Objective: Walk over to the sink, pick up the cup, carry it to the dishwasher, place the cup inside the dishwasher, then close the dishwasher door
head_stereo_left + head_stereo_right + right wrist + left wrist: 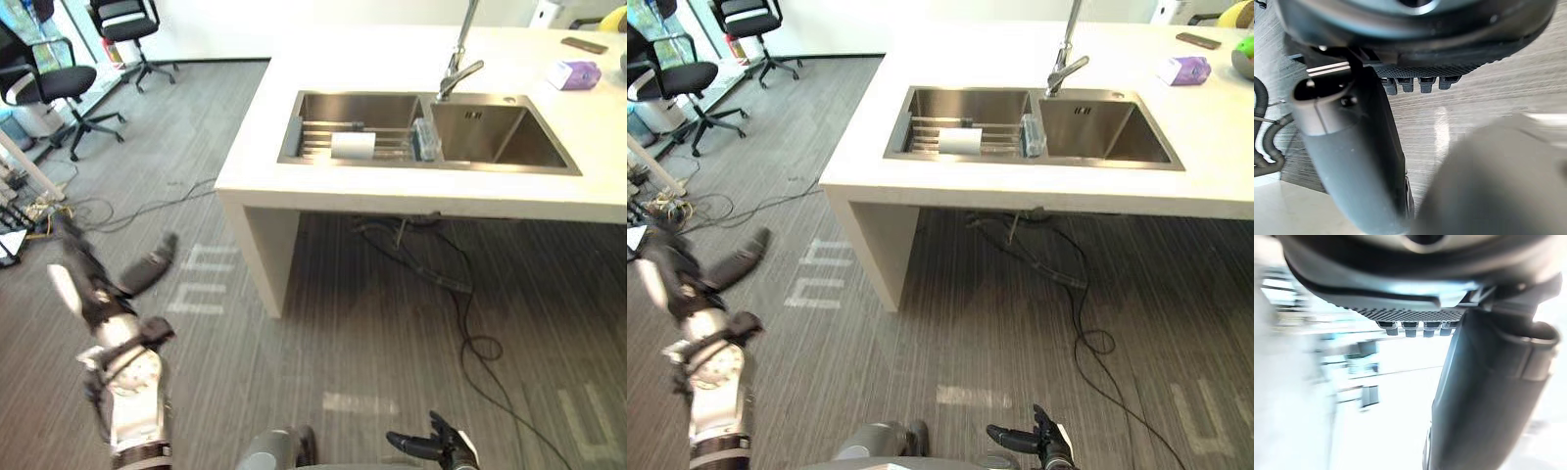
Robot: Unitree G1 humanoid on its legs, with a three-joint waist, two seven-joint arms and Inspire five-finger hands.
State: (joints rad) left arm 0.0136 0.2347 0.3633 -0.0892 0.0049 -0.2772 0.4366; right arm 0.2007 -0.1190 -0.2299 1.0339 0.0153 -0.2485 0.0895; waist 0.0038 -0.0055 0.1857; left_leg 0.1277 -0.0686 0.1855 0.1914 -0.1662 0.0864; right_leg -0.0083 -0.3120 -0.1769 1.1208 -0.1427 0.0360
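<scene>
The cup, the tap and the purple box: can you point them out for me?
cup (353,145): left eye view, on its white side as it lies in the sink.
tap (456,69): left eye view, low on its metal stem.
purple box (578,74): left eye view, on its top face.

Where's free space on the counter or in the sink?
Free: counter left of the sink, the stretch behind the left basin, and the right basin. Crowded: left basin, with rack and white cup; purple pack and dark phone at far right.

Cup (353,145) — white, on its side on the wire rack (318,138) — left basin of the steel sink (490,137), counter's (392,186) left end.
</scene>
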